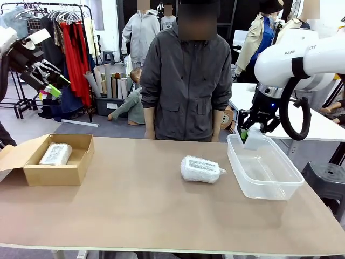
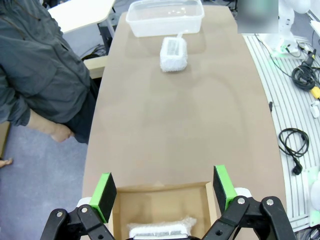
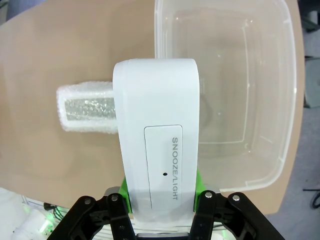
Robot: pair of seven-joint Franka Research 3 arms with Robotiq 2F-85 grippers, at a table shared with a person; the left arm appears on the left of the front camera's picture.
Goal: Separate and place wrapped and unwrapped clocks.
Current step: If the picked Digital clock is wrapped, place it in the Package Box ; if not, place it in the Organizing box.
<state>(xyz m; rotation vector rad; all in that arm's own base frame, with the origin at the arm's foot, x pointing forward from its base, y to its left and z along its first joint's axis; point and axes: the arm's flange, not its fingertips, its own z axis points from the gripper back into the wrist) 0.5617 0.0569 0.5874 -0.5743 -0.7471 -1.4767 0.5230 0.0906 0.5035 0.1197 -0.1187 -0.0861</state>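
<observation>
The right gripper (image 1: 250, 133) has its jaws closed on the bare white clock (image 3: 155, 125), pinching only one end, so most of the body sticks out beyond the green pads. It hangs above the tub (image 1: 269, 194), at the corner nearest the person (image 1: 186, 81), not over the middle; from the wrist, the clock straddles the tub's rim, with part of it over bare table (image 1: 135, 216). That is the main risk: let go here and the clock would likely strike the rim and tip outward, or topple onto the table. The shell looks smooth and the hold is short, so a quick swing could make it pivot or slide in the pads. A drop from this height onto hard plastic could also bounce or knock the light tub. One wrapped clock (image 1: 200, 169) lies on the table just beside the tub, where a spill could hit it. The other wrapped clock (image 1: 55, 154) lies in the box (image 1: 54, 175), and the left gripper (image 2: 165, 192) hangs above it, jaws wide apart and empty.
</observation>
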